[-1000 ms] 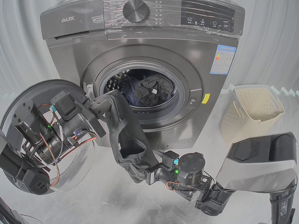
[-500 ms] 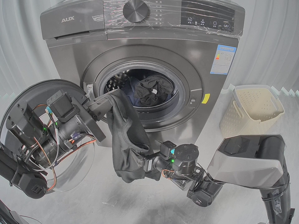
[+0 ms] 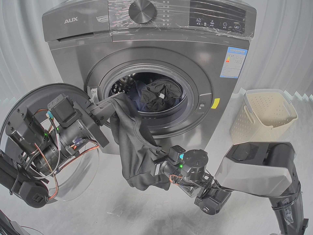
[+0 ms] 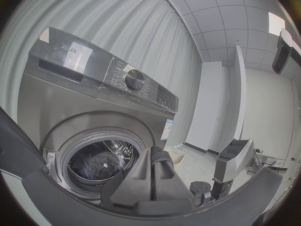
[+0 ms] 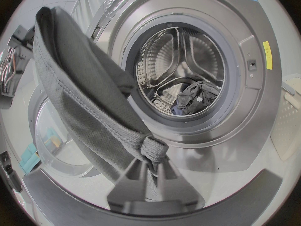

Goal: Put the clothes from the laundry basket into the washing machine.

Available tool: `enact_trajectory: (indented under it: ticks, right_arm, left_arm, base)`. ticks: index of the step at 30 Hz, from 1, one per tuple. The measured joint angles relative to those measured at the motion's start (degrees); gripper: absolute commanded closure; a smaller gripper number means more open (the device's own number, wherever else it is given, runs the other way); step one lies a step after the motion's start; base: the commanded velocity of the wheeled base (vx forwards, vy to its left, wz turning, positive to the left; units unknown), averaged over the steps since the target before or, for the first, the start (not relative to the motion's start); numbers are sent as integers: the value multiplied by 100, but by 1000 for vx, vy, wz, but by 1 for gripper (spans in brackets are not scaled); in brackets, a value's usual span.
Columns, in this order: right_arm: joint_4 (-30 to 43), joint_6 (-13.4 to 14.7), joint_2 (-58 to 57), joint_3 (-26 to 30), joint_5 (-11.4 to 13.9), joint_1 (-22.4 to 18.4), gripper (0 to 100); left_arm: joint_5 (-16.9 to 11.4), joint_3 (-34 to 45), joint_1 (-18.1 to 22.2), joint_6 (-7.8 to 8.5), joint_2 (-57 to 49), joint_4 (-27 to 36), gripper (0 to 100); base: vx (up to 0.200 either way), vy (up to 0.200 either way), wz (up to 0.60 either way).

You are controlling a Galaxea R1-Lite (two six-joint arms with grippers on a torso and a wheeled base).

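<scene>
- Hanging in front of the washer, a dark grey garment is stretched between the two pincers, below and to the left of the drum opening.
- The left pincer is clamped narrow on the garment's top edge, just beside the lower left rim of the opening. In the left wrist view a fold of dark cloth stands pinched between its fingers.
- The right pincer is clamped on a thick seamed hem lower down, in front of the washer's base and above the floor. In the right wrist view the hem is bunched between its fingers and the cloth runs taut up toward the other arm.
- The rest of the garment sags below the right pincer in a loose fold, clear of the floor.
- Dark clothes lie piled inside the drum, apart from the held garment.
- The door is swung open to the left, behind the left arm.
- The basket stands on the floor to the right of the washer, well apart from both pincers.
- Compared with a second ago, the right pincer has come closer to the washer; the left pincer is almost where it was.
</scene>
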Motion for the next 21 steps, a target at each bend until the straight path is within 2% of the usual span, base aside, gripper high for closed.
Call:
enact_trajectory:
  ticks: [7, 14, 21]
  right_arm:
    - [39, 13, -350, 62, -46, -262, 100]
    - [74, 18, -1072, 355, -69, -477, 100]
    - [137, 24, -1654, 462, -124, -518, 100]
  left_arm:
    - [0, 11, 201, 15, 93, -2, 100]
    - [-213, 208, 510, 44, 330, -2, 100]
    - [-282, 562, 551, 96, 739, 2, 100]
  base:
    - [0, 0, 0]
    - [0, 0, 0]
    - [0, 0, 0]
